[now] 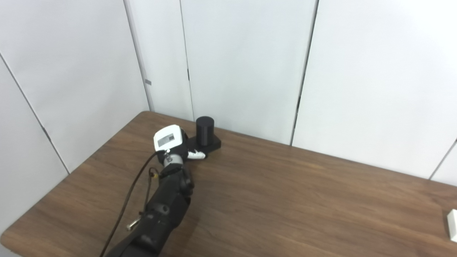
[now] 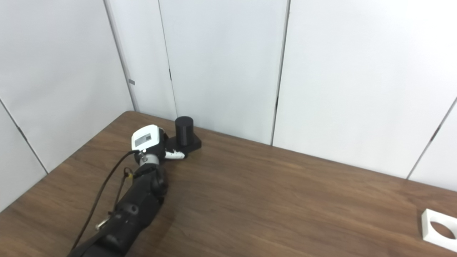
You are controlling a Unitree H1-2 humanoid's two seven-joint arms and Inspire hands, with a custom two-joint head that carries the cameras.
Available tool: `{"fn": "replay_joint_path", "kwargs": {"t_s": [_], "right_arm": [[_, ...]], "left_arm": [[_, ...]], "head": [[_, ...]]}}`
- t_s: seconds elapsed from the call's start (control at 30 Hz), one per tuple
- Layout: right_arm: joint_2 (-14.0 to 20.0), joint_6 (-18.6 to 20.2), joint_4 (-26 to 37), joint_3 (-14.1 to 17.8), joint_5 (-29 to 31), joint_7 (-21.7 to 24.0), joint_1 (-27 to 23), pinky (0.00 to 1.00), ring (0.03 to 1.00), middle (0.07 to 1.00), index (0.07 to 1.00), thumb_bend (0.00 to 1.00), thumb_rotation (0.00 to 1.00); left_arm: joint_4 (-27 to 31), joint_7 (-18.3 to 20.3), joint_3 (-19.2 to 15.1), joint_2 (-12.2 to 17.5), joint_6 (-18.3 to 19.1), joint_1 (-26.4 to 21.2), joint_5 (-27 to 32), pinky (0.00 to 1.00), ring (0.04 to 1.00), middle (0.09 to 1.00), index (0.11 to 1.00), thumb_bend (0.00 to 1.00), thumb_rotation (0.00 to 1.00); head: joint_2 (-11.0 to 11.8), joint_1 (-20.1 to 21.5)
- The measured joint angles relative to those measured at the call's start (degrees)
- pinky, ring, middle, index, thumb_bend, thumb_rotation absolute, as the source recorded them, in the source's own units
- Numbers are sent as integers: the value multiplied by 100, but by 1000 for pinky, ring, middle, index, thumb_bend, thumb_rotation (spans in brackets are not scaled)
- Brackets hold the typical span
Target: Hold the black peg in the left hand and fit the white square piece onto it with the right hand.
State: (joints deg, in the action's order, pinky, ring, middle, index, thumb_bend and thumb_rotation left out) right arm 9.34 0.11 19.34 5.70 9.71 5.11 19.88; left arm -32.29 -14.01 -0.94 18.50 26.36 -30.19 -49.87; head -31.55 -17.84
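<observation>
The black peg [image 1: 205, 130] is an upright cylinder on a flat black base [image 1: 215, 144], standing near the table's far left corner. My left hand [image 1: 171, 142] is against the near left side of that base, its back turned to the camera. A white thumb tip [image 1: 196, 155] lies along the base's front edge; the other fingers are hidden behind the hand. The white square piece [image 2: 440, 230], with a round hole in it, lies flat at the table's right edge, far from the peg. My right hand is not in view.
The brown wooden table [image 1: 285, 200] runs up to white wall panels [image 1: 242, 64] just behind the peg. A black cable [image 1: 125, 207] hangs along my left forearm [image 1: 162, 210].
</observation>
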Motion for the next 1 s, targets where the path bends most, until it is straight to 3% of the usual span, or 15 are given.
{"fn": "replay_joint_path", "kwargs": {"t_s": [0.2, 0.37, 0.7, 0.9, 1.0], "right_arm": [[-29, 50, 36, 0, -31, -15, 4, 1000, 978, 919, 932, 736, 1000], [-60, 161, 132, -11, -124, -37, 15, 1000, 978, 918, 937, 726, 1000], [-131, 276, 252, -85, -328, -86, 46, 1000, 960, 892, 925, 633, 1000], [-153, 550, 491, -211, -518, -149, 82, 1000, 957, 888, 925, 552, 1000], [-154, 710, 659, -235, -642, -208, 97, 1000, 957, 891, 931, 520, 1000]], "left_arm": [[1080, 219, 276, 49, -188, 692, 513, 716, 814, 747, 484, 511, 57], [2416, 758, 473, 222, -365, 1273, 837, 680, 823, 766, 486, 508, 61], [4976, 1497, 823, 316, -902, 2789, 1006, 766, 899, 837, 488, 506, 62], [5706, 1695, 1116, 282, -1384, 3565, 948, 787, 892, 839, 488, 506, 59], [5943, 1741, 1296, 104, -1592, 3847, 930, 762, 893, 839, 488, 505, 58]], "head": [[-61, 158], [-141, 316], [-430, 852], [-633, 1107], [-703, 1212]]}}
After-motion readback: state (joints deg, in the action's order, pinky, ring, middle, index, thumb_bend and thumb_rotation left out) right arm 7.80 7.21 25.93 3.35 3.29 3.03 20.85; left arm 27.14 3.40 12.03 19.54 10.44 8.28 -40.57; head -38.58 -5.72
